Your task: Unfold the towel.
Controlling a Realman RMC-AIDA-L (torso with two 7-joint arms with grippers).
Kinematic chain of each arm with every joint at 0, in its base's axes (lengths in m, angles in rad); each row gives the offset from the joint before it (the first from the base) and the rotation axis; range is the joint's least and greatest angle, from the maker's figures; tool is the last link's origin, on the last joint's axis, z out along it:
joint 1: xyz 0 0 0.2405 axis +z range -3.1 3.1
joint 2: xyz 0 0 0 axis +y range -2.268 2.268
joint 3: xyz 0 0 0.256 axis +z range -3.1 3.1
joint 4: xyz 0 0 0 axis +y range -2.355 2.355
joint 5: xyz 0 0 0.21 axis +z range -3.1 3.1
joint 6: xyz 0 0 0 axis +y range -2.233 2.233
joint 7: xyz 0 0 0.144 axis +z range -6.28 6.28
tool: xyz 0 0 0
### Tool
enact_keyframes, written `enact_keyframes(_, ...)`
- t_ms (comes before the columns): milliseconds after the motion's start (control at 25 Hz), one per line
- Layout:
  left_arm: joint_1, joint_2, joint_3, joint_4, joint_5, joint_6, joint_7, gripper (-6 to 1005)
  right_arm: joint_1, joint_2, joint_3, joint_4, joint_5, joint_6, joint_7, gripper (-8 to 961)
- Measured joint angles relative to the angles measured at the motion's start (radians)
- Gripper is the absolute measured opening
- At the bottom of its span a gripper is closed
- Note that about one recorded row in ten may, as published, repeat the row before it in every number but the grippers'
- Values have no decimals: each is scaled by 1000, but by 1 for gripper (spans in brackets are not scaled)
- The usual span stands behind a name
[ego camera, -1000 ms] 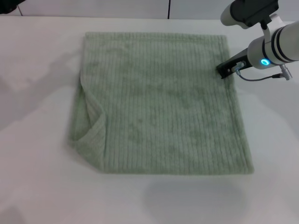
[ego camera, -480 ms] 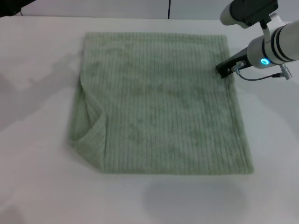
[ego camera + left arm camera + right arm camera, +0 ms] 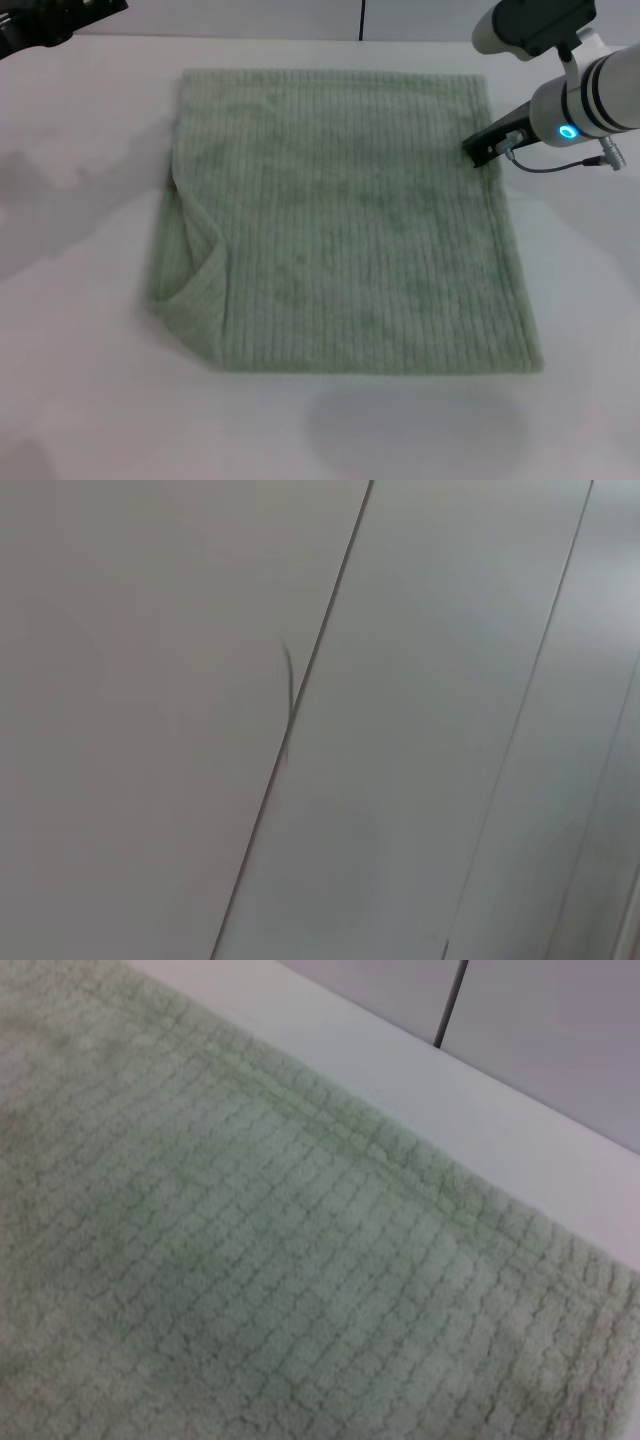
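Two grippers are to be accounted for. The right gripper (image 3: 483,150) is seen in the head view at the towel's right edge, toward the far end, its dark tip down at or just above the hem; whether the jaws are parted or closed on the cloth cannot be told. Behind the tip, a white arm segment with a lit blue ring and a thin grey cable is seen reaching in from the upper right. In the right wrist view only ribbed green cloth (image 3: 250,1250), a hemmed edge, a strip of white table (image 3: 400,1070) and grey panels beyond it are shown; the fingers are not seen there.

Of the left gripper, nothing certain is shown: only a dark piece of the left arm (image 3: 45,20) is seen at the far left corner of the head view, well apart from the cloth, and the left wrist view is filled by plain grey panels (image 3: 450,730) with thin seams.

The towel (image 3: 340,220) is spread on the white table (image 3: 80,400), nearly flat and roughly rectangular, its ribs running from near to far. Along its left side a flap (image 3: 190,280) is folded over onto the cloth, with a raised crease curving from the left edge down to the near-left corner.
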Motion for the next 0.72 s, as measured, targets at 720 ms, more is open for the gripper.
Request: enact_keyframes(720,-1,6,10,-4,0,-1,-3,871,0,0,-1,5,-1,0,0,24)
